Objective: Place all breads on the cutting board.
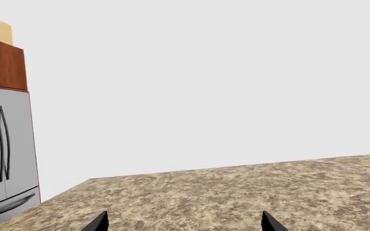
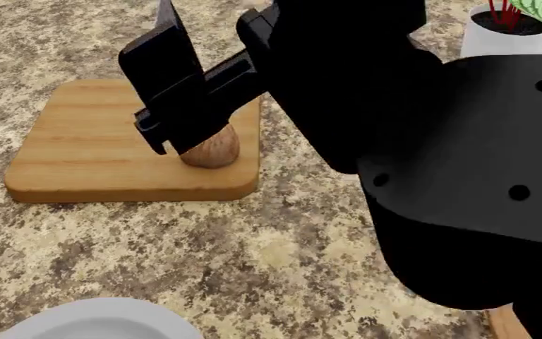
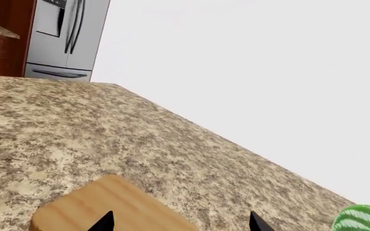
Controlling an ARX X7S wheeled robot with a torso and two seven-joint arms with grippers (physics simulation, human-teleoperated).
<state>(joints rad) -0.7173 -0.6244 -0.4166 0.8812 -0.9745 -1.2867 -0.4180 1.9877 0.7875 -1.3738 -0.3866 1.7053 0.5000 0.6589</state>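
Note:
The brown roll (image 2: 212, 149) stands on the light-brown cutting board (image 2: 92, 152), near its right edge, with its top hidden behind a black finger (image 2: 163, 78). My right gripper (image 2: 209, 106) hovers just over the roll, jaws open wide. In the right wrist view the right gripper (image 3: 178, 224) shows only two spread tips above a corner of the cutting board (image 3: 101, 207); nothing sits between them. Wide open too, my left gripper (image 1: 183, 224) hangs above bare counter. The slice of bread is out of view.
A white plate (image 2: 92, 321) lies at the counter's near left. A white pot with a green plant (image 2: 497, 32) stands at the far right, its leaf (image 3: 362, 219) also showing. A wooden edge (image 2: 507, 326) peeks out bottom right. A steel fridge (image 1: 5, 149) stands beyond the counter.

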